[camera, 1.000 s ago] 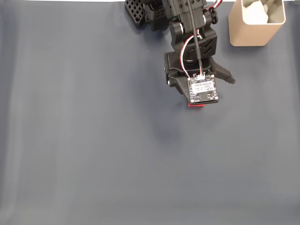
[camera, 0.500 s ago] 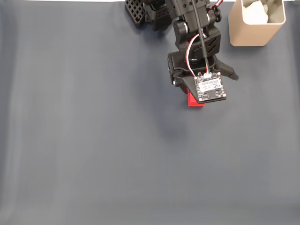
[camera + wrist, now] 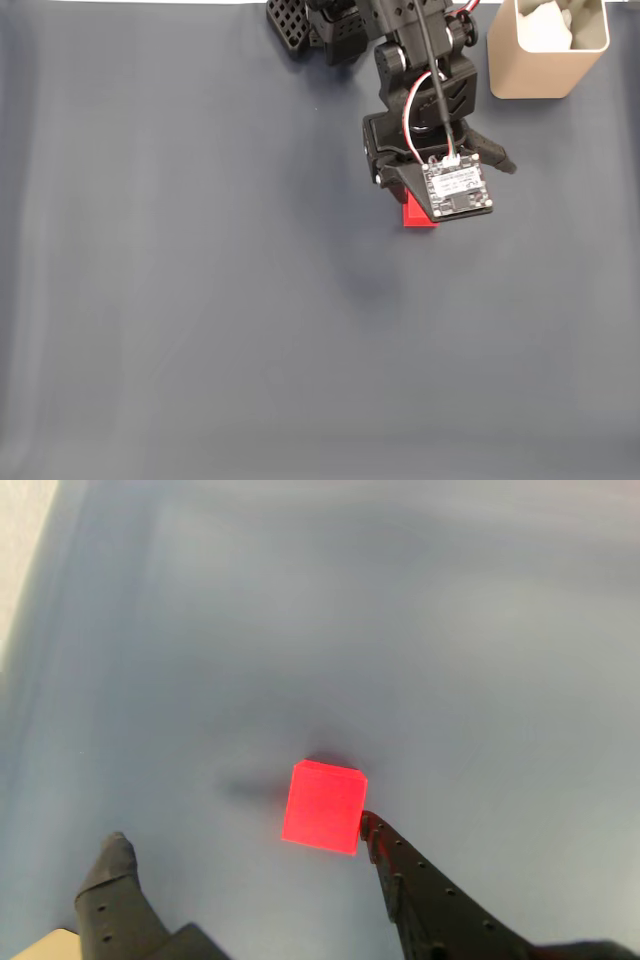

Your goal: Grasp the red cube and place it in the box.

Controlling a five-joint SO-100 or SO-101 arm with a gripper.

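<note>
Gripper (image 3: 240,845) spread wide in the wrist view, nothing held. Right finger (image 3: 425,895) with its tip touching, or almost touching, the lower right corner of the cube (image 3: 323,807); left finger (image 3: 115,885) well apart from the cube, with bare cloth (image 3: 300,630) between them. Cube flat on the cloth, lying nearer the right finger than the left, a soft shadow at its far edge and to its left.

Seen from the fixed view, cube (image 3: 414,214) mostly hidden under the arm (image 3: 425,95), with a red edge and corner peeking out below and left of the white camera board (image 3: 457,188). One gripper tip covered there by the board and wrist, the other showing to the right of the board.

Box (image 3: 545,48) at the top right corner of the fixed view, upright, pale rim open upward, white inside, well apart from the cube and up to the right of it. Only the arm's own body and a black finger between cube and box.

Wide open cloth (image 3: 180,300) to the left of and below the cube, reaching the frame edges. Thin white strip along the top edge; black base parts (image 3: 288,25) at the top, left of the arm
</note>
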